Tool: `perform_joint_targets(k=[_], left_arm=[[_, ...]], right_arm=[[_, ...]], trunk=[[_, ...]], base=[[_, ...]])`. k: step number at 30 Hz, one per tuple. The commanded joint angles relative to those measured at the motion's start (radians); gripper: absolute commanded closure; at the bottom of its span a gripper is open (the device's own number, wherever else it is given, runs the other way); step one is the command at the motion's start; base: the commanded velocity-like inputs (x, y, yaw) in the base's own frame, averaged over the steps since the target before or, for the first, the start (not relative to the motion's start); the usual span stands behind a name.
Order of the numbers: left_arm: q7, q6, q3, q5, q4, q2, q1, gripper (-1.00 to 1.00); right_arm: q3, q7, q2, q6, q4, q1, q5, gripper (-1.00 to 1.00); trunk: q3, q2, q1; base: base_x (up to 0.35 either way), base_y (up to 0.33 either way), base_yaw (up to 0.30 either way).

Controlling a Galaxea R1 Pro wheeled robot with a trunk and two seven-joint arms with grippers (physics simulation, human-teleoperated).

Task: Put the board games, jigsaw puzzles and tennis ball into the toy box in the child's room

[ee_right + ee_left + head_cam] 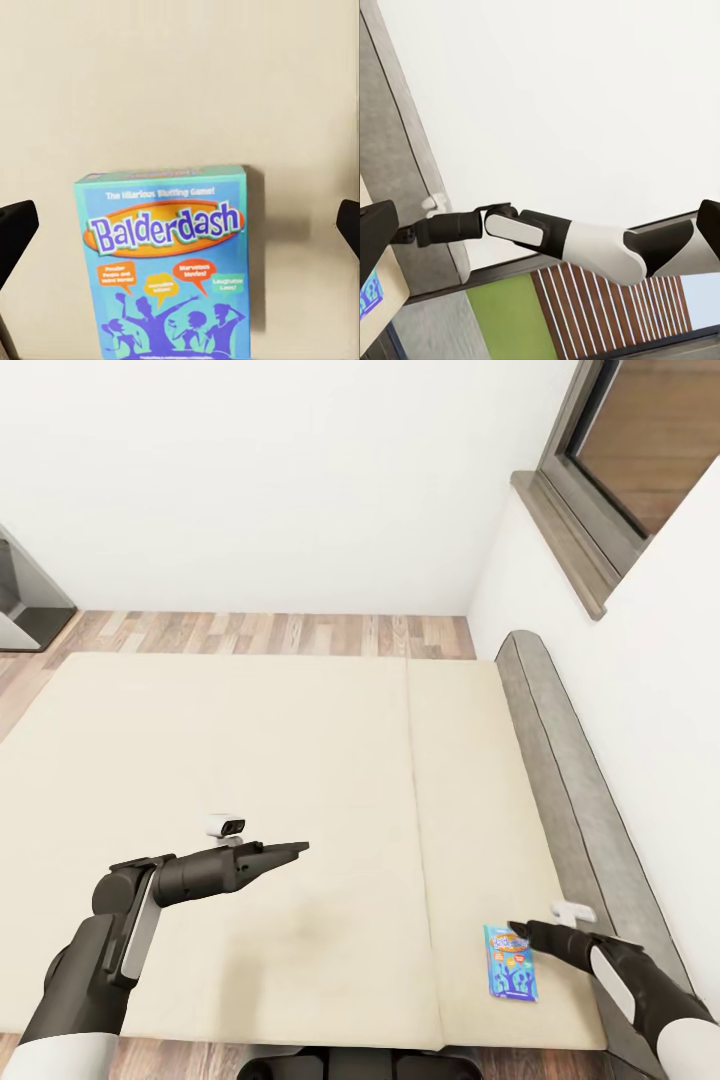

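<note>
The right gripper (pixel 522 932) hangs wide open just above the small blue board game (pixel 511 962) lying flat on the bed (pixel 250 760), not touching it, while the left gripper (pixel 296 850) looks wide open and empty.

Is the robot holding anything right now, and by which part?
Nothing. The right gripper hangs open above the blue board game on the bed, fingers apart either side; the left gripper is open on nothing.

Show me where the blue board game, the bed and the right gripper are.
blue board game (pixel 163 262): right wrist view, on its printed front.
bed (pixel 250 760): head view, on the bare cream mattress.
right gripper (pixel 522 931): head view, at its fingertips beside the game.
</note>
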Motion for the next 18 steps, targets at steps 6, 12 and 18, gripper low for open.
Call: perform_joint_targets(k=[6,12,18], left_arm=[[-0.001,0.011,0.0,-0.001,0.0,0.0,0.0,-1.0],[-0.001,0.011,-0.001,0.0,0.0,-0.001,0.0,-1.0],[0.0,0.011,-0.002,0.0,0.0,-0.001,0.0,-1.0]], right_arm=[[-0.003,0.001,-0.017,0.024,-0.002,-0.002,-0.012,-1.0],[-0.002,0.003,-0.021,0.072,0.003,-0.022,-0.008,-1.0],[0.001,0.005,-0.022,0.08,0.007,-0.03,-0.006,-1.0]], trunk=[[-0.001,-0.002,0.001],[-0.001,-0.002,0.001],[-0.001,-0.002,0.001]], base=[[0.0,0.0,0.0],[0.0,0.0,0.0],[0.0,0.0,0.0]])
